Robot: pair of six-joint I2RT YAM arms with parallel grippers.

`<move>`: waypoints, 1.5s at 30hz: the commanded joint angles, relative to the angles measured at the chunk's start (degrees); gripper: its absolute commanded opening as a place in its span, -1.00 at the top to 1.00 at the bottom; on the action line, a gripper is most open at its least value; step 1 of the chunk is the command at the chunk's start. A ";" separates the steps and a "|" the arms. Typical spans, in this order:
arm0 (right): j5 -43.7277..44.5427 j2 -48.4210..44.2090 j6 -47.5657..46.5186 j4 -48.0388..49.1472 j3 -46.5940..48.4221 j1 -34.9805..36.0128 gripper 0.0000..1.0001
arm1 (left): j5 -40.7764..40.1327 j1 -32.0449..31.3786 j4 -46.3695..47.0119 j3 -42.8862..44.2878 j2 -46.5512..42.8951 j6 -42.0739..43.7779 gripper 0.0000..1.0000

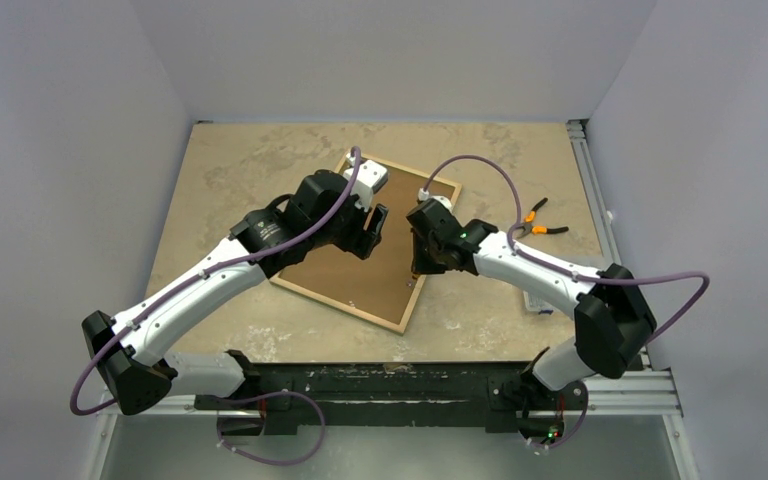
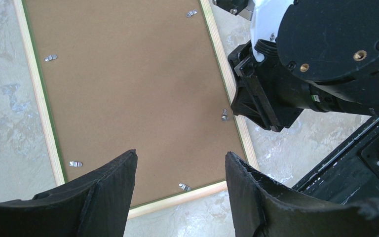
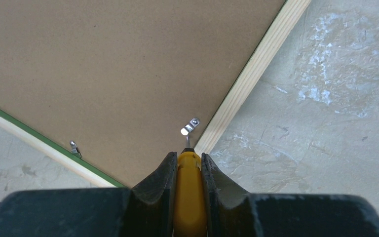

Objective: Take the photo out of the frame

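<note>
One yellow screwdriver [image 3: 189, 197] sits clamped in my right gripper [image 3: 185, 160], tip at a metal clip [image 3: 189, 127] on the inner edge of the frame [image 3: 249, 74]; the photo [image 3: 103, 64] lies face down inside the frame, my left gripper [image 2: 181, 155] spread above. Clip likely needs swivelling clear

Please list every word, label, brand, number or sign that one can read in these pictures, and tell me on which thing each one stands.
No text can be read in any of the three views.
Small pale sticker on the right arm's black body: too small and blurred to read.
Brown back of the photo: no print.
Light wood back of the frame: no print.
Yellow tool in the right hand: no marking visible.
</note>
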 commanded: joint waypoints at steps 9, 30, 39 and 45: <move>4.77 4.56 -4.02 0.30 6.97 0.21 1.00 | 0.13 0.52 2.12 -0.46 0.40 -0.40 -0.28; 4.73 -23.51 -3.19 4.69 -10.46 0.12 1.00 | 20.35 14.71 8.80 -11.84 10.76 -31.28 -0.57; 2.01 -30.81 -4.67 6.88 -15.37 0.13 1.00 | 7.97 16.25 0.50 -27.64 4.47 -61.12 -0.74; -0.07 -35.20 -3.53 8.07 -18.75 0.13 1.00 | 6.23 16.60 -0.36 -32.91 3.70 -73.83 -0.48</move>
